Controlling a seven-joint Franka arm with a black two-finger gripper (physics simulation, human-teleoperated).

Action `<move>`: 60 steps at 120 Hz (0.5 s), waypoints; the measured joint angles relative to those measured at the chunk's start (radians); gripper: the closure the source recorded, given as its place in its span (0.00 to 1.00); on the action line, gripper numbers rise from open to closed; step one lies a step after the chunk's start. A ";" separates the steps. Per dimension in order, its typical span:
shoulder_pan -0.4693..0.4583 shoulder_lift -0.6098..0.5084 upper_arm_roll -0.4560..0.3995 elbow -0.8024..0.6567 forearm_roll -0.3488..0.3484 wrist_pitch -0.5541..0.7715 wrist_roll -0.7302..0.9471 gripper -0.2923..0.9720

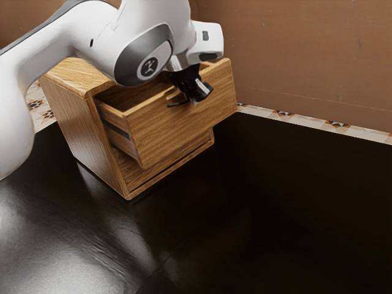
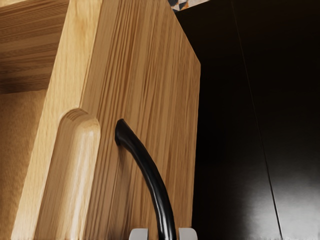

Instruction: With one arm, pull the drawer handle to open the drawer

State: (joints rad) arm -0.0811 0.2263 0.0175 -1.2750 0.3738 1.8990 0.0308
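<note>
**A:** Gripper (image 1: 191, 90) status?

**B:** It's at the black drawer handle (image 2: 150, 180), and in the wrist view the bar runs right under the hand. I can't tell whether it's clamped or just around the bar, because the arm's body blocks the side view.

**A:** And the drawer?

**B:** The top drawer (image 1: 177, 125) is partway out of the wooden cabinet (image 1: 76, 116). Its inside shows behind the front panel. By my read it's mid-pull, with travel left.

**A:** How should the pull be run?

**B:** Confirm the grip first. Then pull straight along the drawer's slide axis, square to the front panel, toward the exterior view's right and a bit toward the camera. Add no lift and no twist. The handle is a thin arched bar, so any sideways load could slide the hand along it or rack the drawer in its guides.

**A:** Risks?

**B:** The cabinet stands loose on the black table (image 1: 275, 202), so a jerk could drag the whole box instead of the drawer. Go slow and steady, and stop before the drawer comes out completely.
</note>
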 joint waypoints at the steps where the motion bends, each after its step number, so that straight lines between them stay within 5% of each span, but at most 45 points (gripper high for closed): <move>1: -0.001 -0.001 0.000 -0.001 0.000 0.000 -0.001 0.82; 60: -0.010 -0.015 -0.072 -0.032 0.003 -0.003 -0.033 0.81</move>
State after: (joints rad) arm -0.0912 0.2109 -0.0541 -1.3069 0.3769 1.8959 -0.0021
